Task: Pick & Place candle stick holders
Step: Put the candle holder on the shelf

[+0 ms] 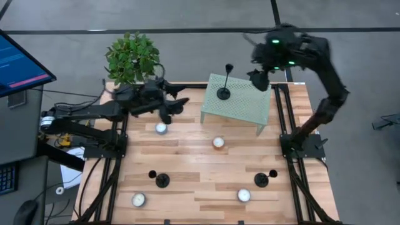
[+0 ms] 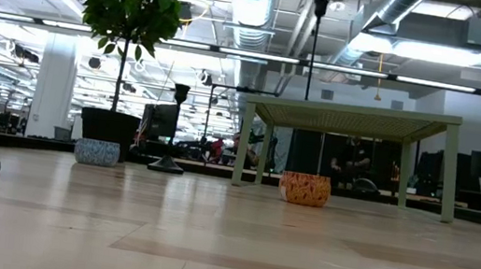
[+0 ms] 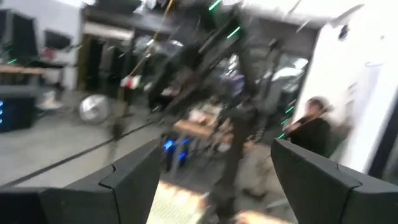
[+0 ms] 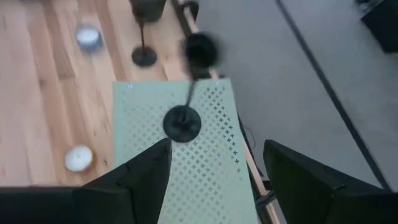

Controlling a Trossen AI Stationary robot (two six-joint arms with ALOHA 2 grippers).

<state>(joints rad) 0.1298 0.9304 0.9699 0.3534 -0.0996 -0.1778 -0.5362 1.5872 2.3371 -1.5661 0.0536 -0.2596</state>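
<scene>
Wooden table (image 1: pixel 187 162) fills the frame, with a green mesh stand (image 1: pixel 244 103) at upper centre — one candlestick (image 1: pixel 224 92) upright on it, two more (image 1: pixel 162 180) (image 1: pixel 261 180) low on the boards, a fourth (image 2: pixel 172 134) by the plant (image 1: pixel 131 57). Right gripper (image 1: pixel 259 79) hangs at the stand's upper right, fingers apart, holding nothing. Left gripper (image 1: pixel 172 107) — also spread — sits left of the stand.

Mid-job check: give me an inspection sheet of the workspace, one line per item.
Surface: wooden table; green perforated stand at its far edge.
Job's things: one candlestick upright on the stand; two more on the wood near the front.
Clutter: tealights; potted plant.
Grippers: left gripper open, empty, by the plant; right gripper open above the stand, empty.
Cables: some by the left arm's base.
Surroundings: monitor; person beyond the table.
</scene>
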